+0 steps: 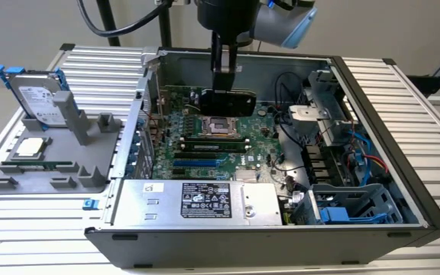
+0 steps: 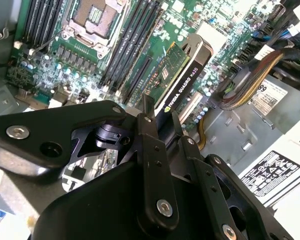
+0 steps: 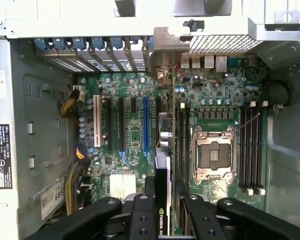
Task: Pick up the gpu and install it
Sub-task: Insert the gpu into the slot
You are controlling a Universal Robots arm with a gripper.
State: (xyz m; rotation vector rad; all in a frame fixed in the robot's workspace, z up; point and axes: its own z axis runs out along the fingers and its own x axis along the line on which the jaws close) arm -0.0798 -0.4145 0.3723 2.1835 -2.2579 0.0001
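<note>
The fingers [image 2: 160, 127] were clamped on the gpu [image 2: 182, 80]. It hung edge-down over the motherboard [image 1: 204, 143] inside the open computer case [image 1: 403, 195].

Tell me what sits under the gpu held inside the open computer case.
The gripper holds the gpu above the motherboard. Under it lie black expansion slots, with the empty CPU socket off to one side. The board right beneath the card is covered.

1. The gripper [image 1: 224, 86] holds the gpu [image 1: 226, 103] clamped at its upper edge, above the motherboard [image 1: 212, 143].
2. The computer case [image 1: 373, 189] lies open.
3. At the exterior view's left, a hard drive [image 1: 36, 97] stands in a grey holder [image 1: 59, 166].
</note>
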